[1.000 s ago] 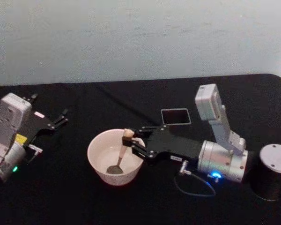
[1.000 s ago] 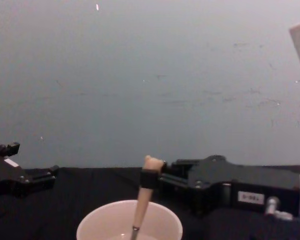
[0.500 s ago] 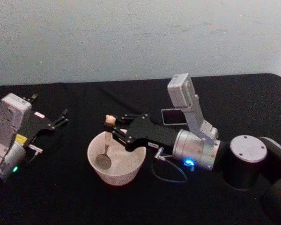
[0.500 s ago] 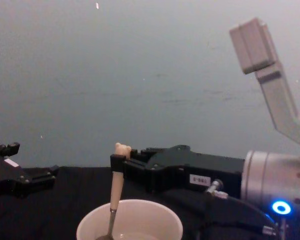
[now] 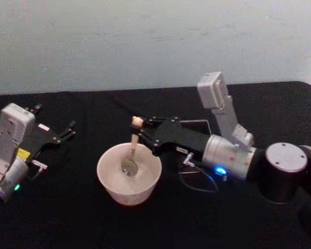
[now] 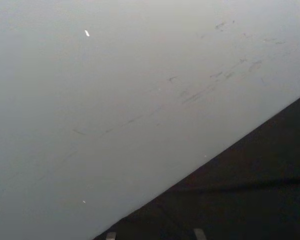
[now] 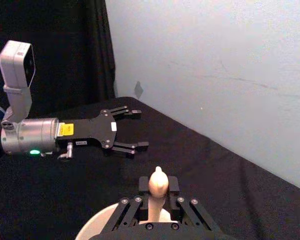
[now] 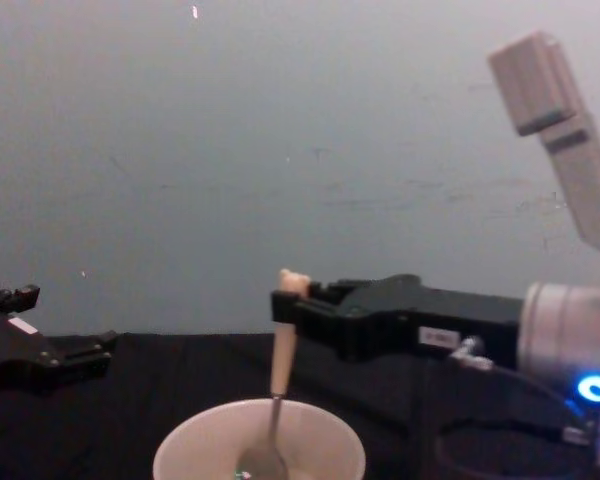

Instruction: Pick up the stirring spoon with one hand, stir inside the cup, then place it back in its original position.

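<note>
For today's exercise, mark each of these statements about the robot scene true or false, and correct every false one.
1. The right gripper is shut on the handle of the stirring spoon. True.
2. The left gripper grips the rim of the cup. False: it is open and sits off to the left, apart from the cup.
3. The stirring spoon's metal bowl is inside the cup. True.
4. The stirring spoon lies flat beside the cup. False: it stands nearly upright, its bear-head top above the rim.
</note>
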`<action>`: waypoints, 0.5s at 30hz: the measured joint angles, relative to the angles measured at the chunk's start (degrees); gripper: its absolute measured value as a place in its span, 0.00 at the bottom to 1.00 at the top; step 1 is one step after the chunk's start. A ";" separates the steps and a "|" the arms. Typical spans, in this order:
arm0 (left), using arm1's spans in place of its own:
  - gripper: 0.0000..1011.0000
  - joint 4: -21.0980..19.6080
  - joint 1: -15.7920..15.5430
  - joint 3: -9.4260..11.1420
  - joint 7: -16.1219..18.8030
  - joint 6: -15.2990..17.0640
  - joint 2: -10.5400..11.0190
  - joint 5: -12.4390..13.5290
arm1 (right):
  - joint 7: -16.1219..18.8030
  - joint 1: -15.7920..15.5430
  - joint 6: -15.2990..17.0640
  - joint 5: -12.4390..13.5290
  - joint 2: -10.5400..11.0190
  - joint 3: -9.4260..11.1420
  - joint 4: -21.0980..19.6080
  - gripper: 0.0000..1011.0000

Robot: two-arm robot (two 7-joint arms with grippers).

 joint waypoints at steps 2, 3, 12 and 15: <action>0.99 0.00 0.00 0.00 0.00 0.00 0.00 0.00 | 0.21 -0.48 0.27 0.34 0.75 0.37 -0.89 0.22; 0.99 0.00 0.00 0.00 0.00 0.00 0.00 0.00 | 0.49 -1.01 0.44 0.71 1.52 0.74 -1.79 0.22; 0.99 0.00 0.00 0.00 0.00 0.00 0.00 0.00 | 2.40 -3.95 0.62 2.77 5.96 2.11 -5.98 0.22; 0.99 0.00 0.00 0.00 0.00 0.00 0.00 0.00 | 2.95 -4.61 0.67 3.23 6.93 2.09 -6.89 0.22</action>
